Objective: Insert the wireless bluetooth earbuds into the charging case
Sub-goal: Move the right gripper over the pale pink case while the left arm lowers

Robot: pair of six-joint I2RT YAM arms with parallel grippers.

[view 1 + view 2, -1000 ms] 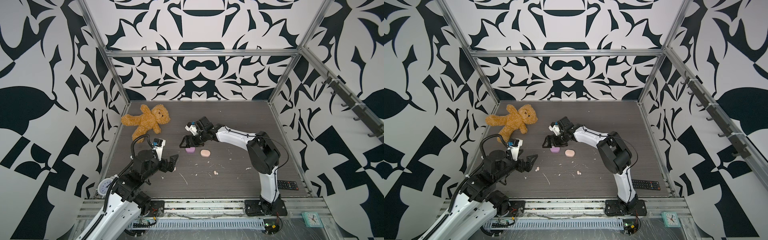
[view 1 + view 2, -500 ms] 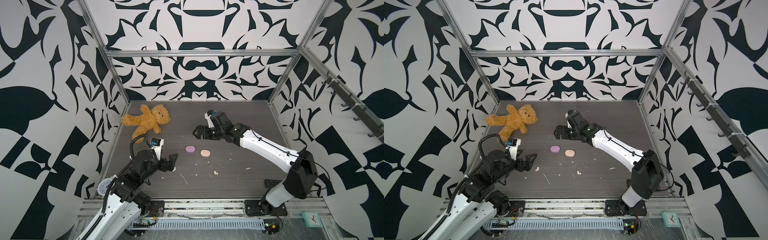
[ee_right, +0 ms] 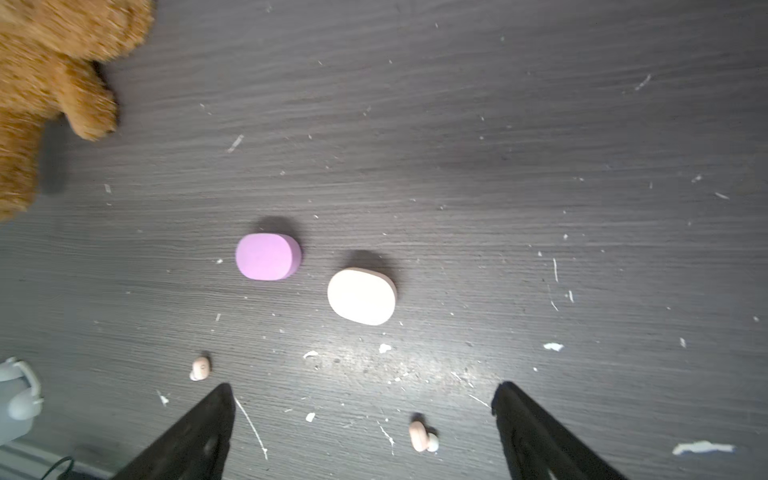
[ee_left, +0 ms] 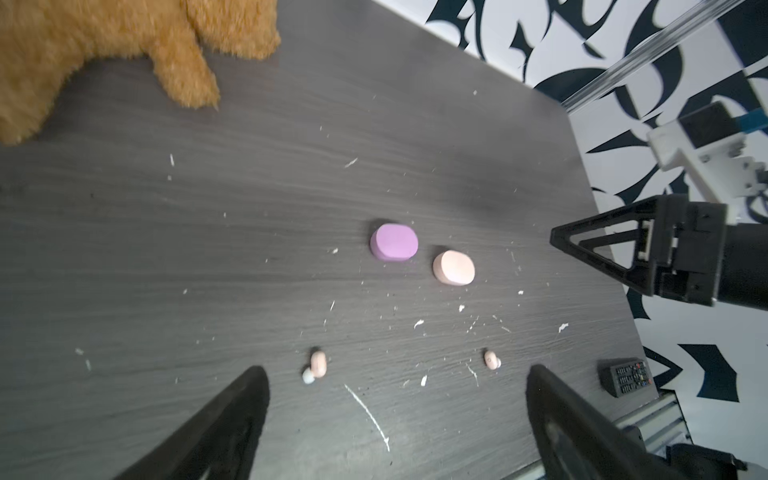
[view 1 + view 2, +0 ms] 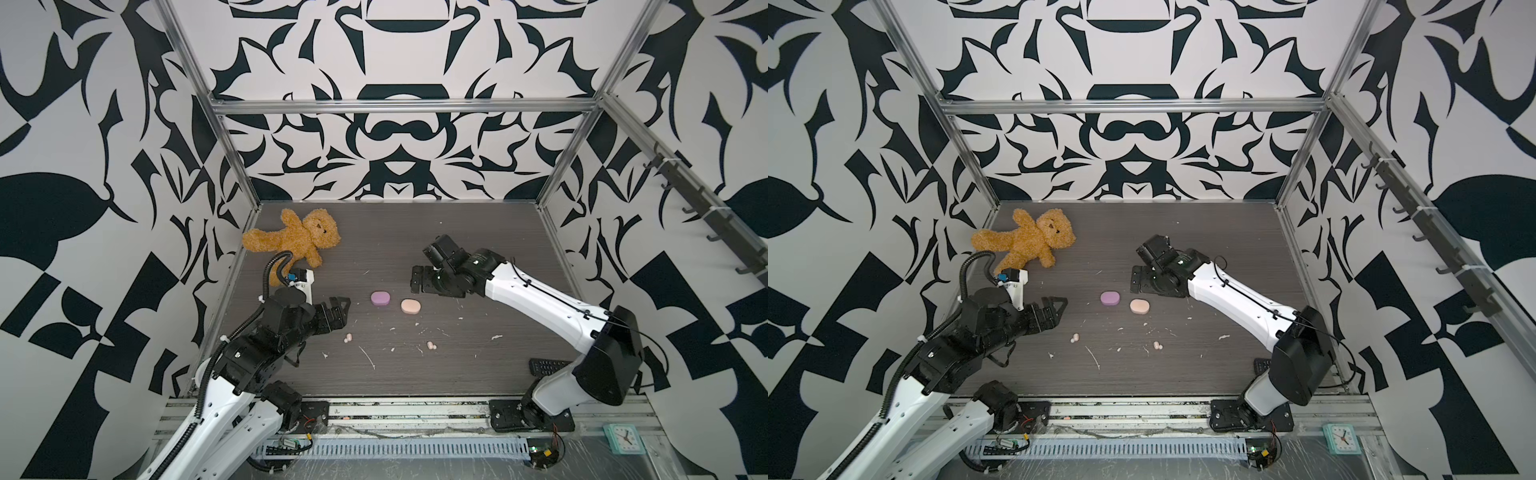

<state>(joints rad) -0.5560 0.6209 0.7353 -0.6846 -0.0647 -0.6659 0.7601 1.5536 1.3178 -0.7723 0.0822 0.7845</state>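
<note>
- The left claw (image 5: 345, 312) hovers over the left part of the dark surface (image 5: 415, 232). Its jaws are spread wide and it holds nothing.
- The right claw (image 5: 417, 280) hangs over the surface just behind the peach charging case (image 5: 410, 306), a little to its right. Its jaws are also wide apart, with nothing between them.
- The lilac charging case (image 5: 380, 298) and the peach charging case lie side by side near the middle of the surface. They are close but not touching, and both look closed.
- One peach earbud (image 5: 348, 338), with a whitish tip, lies on the surface just in front of the left claw. No finger touches it.
- The second peach earbud (image 5: 431, 345) lies in front of the peach charging case, well apart from the first one. In the right wrist view this earbud (image 3: 419, 435) shows between the two dark fingers (image 3: 199, 432), and they do not touch it.
- Both earbuds are outside the cases.
- Small white scraps (image 5: 368, 357) are scattered over the front half of the surface.
- A brown teddy bear (image 5: 299, 241) lies at the back left corner.
- A black remote control (image 5: 546, 365) lies at the front right, partly hidden by the right arm.
</note>
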